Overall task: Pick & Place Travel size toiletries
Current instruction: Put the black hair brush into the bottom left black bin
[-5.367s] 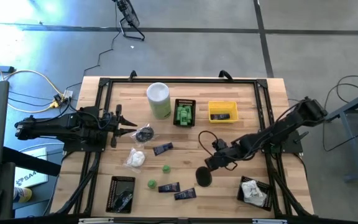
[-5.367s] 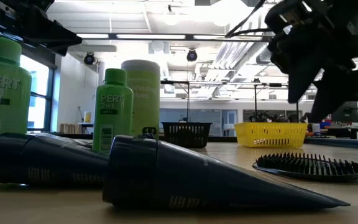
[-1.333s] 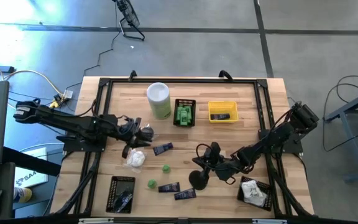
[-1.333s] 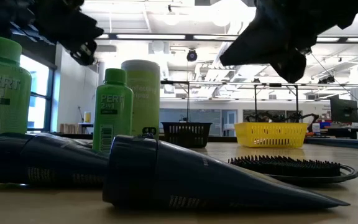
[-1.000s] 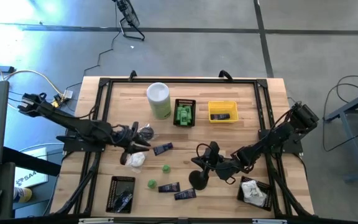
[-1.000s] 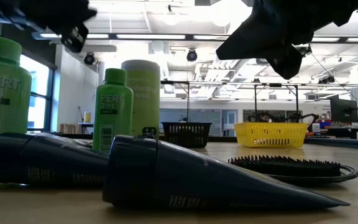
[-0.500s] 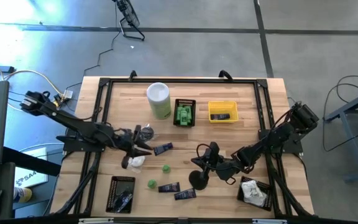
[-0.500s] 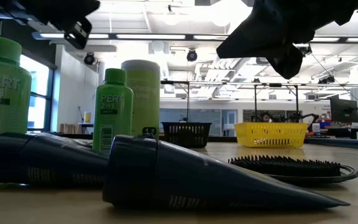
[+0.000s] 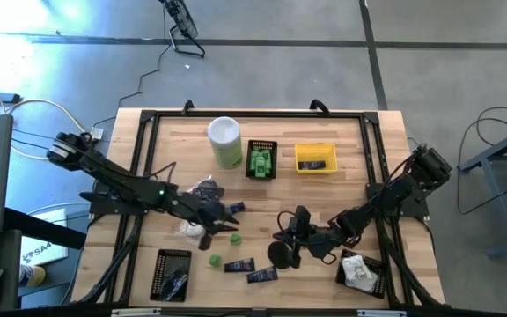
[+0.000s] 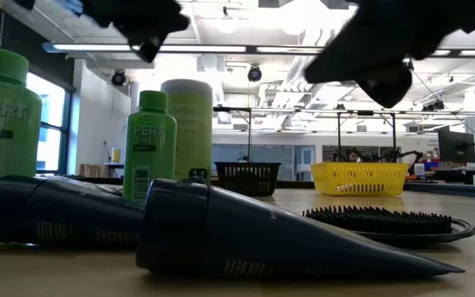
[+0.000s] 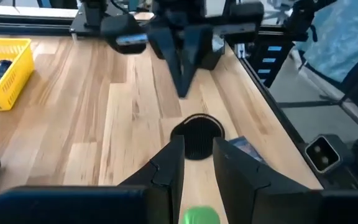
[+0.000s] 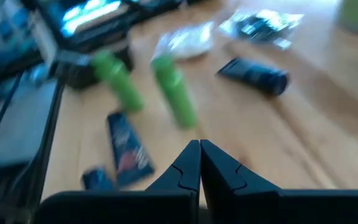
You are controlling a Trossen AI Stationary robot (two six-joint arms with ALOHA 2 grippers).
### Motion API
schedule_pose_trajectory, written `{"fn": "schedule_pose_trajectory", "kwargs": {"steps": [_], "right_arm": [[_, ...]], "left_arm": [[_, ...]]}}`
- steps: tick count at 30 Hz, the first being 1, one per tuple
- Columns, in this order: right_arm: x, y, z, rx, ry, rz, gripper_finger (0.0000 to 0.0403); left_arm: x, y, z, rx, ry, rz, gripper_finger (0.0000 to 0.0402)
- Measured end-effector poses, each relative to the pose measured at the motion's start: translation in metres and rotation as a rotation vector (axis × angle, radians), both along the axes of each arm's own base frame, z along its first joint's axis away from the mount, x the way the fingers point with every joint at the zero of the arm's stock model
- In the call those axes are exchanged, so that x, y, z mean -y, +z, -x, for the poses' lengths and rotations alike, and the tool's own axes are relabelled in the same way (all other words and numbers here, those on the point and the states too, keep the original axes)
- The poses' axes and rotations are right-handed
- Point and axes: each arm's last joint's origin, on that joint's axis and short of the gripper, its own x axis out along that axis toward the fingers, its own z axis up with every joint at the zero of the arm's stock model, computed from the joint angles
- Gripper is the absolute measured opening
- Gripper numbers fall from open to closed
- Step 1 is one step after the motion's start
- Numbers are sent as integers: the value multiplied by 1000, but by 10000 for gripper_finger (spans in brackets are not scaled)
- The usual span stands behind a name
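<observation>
From above, the left gripper point(image 9: 225, 220) reaches over the middle of the table point(image 9: 359, 150), just beside a green bottle point(image 9: 234, 238) and a navy tube point(image 9: 231, 210), with a white packet point(image 9: 192, 229) near the arm. The right gripper point(image 9: 287, 244) hangs over a dark round brush point(image 9: 280, 254). More toiletries sit in a black basket point(image 9: 260, 159) and a yellow basket point(image 9: 315, 158). At table level, two navy tubes point(image 10: 246, 235) lie in front, green bottles point(image 10: 150, 144) standing behind them. The left wrist view shows its fingers point(image 11: 168, 171) a narrow gap apart, holding nothing, the round brush point(image 11: 196, 134) beyond. The right wrist view shows fingers point(image 12: 188, 163) pressed together, empty, with two green bottles point(image 12: 173, 90) and tubes point(image 12: 253, 74) ahead.
</observation>
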Motion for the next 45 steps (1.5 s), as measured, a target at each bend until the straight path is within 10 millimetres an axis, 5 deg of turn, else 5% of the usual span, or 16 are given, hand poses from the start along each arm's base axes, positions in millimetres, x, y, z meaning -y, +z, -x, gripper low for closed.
{"fn": "schedule_pose_trajectory", "kwargs": {"steps": [6,15,27,45], "right_arm": [[-8,-9,10,-123,130,35,3],[-20,-20,29,-319,129,-203,3],[-40,-18,44,-275,131,-206,3],[-47,-16,48,-243,126,-221,2]], "left_arm": [[9,8,-22,-24,-9,-38,83],[-1,-5,-56,-68,37,47,83],[9,-16,-97,-142,-12,53,83],[19,-45,-132,-264,-30,-32,83]]}}
